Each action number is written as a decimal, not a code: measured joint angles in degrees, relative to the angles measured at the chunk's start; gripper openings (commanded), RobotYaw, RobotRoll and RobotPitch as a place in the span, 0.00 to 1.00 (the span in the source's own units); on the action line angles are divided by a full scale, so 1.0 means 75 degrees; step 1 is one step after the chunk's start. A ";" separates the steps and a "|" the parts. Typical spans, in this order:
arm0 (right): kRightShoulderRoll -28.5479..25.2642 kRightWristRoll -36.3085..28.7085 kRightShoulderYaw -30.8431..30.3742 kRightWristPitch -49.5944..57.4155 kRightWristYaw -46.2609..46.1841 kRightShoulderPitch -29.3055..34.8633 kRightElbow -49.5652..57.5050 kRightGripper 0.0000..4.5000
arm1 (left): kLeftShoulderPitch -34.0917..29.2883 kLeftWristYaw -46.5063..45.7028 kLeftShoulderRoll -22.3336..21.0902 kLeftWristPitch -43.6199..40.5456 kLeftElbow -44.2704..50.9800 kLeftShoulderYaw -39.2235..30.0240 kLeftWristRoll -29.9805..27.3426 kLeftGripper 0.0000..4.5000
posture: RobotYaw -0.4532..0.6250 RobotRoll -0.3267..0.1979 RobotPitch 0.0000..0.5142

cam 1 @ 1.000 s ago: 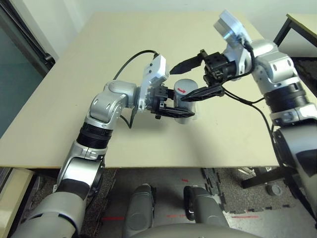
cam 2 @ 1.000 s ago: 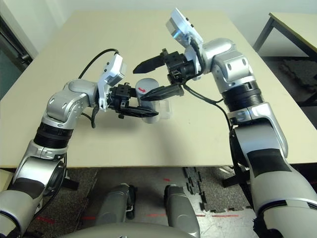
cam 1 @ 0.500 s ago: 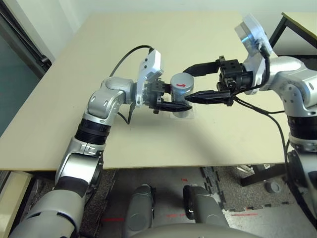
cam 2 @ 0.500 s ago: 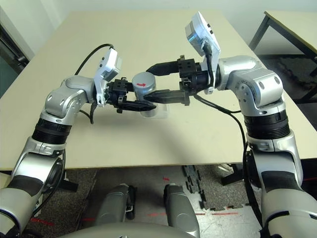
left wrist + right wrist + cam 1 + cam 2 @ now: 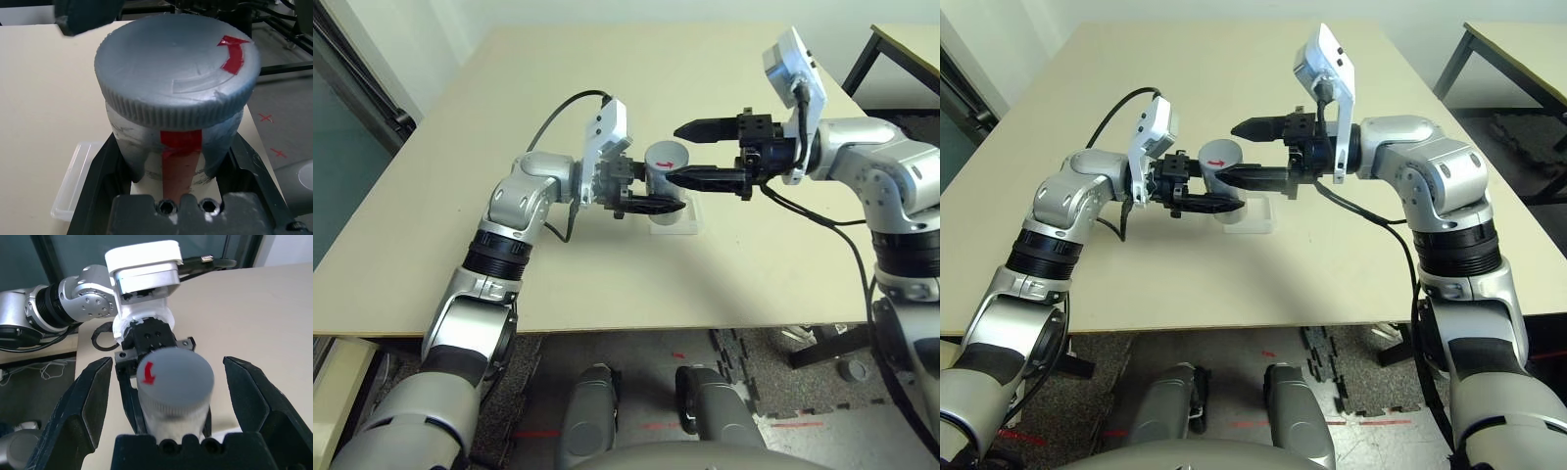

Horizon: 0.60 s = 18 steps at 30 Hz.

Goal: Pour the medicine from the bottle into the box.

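Both arms meet over the middle of the beige table (image 5: 509,117). The left gripper (image 5: 651,203) reaches in from the robot's left and is clamped around the body of the bottle (image 5: 662,168), holding it upright with its fingers (image 5: 107,161) pressed against either side of the silver-grey cylinder. The bottle's grey ribbed cap (image 5: 178,73) sits on top, marked with a curved red arrow (a strip of red tape also runs down the bottle's side, seen from the left wrist view).

The right gripper (image 5: 693,152) comes in from the opposite side, pointing roughly level toward the left one, its two black fingers (image 5: 88,406) spread wide apart. From the right wrist view the capped top of the bottle lies between those spread fingers, with a gap on each side, so they straddle it without touching. From the head view, one finger runs behind the cap and the other crosses just in front of it.

The box (image 5: 1252,217), a shallow clear plastic tray, rests flat on the table directly below and slightly toward the robot's right of the held bottle; in the left wrist view its rim (image 5: 73,181) shows to the left of the bottle. The bottle is held above it, not touching it.
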<state>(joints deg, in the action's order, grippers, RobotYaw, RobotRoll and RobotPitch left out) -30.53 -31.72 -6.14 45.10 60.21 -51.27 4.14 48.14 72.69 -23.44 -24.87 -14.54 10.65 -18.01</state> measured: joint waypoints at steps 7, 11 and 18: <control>0.0306 0.0481 -0.0233 -0.0161 -0.0484 -0.0080 -0.0235 1.00 | 0.0000 -0.0031 0.0031 0.0037 -0.0004 0.0020 0.0022 0.55 | 0.45 0.62 0.19; 0.0327 0.0689 -0.0299 -0.0340 -0.0527 -0.0082 -0.0336 1.00 | 0.0000 -0.0100 0.0053 0.0035 -0.0005 0.0026 0.0023 0.55 | 0.46 0.62 0.20; 0.0345 0.0794 -0.0310 -0.0470 -0.0521 -0.0083 -0.0391 1.00 | 0.0000 -0.0161 0.0050 0.0025 -0.0013 0.0027 0.0024 0.55 | 0.45 0.62 0.20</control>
<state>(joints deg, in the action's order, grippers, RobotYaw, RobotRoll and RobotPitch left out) -27.94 -25.77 -8.46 41.58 56.30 -51.89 1.21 48.14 71.48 -23.07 -24.68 -14.63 10.85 -17.83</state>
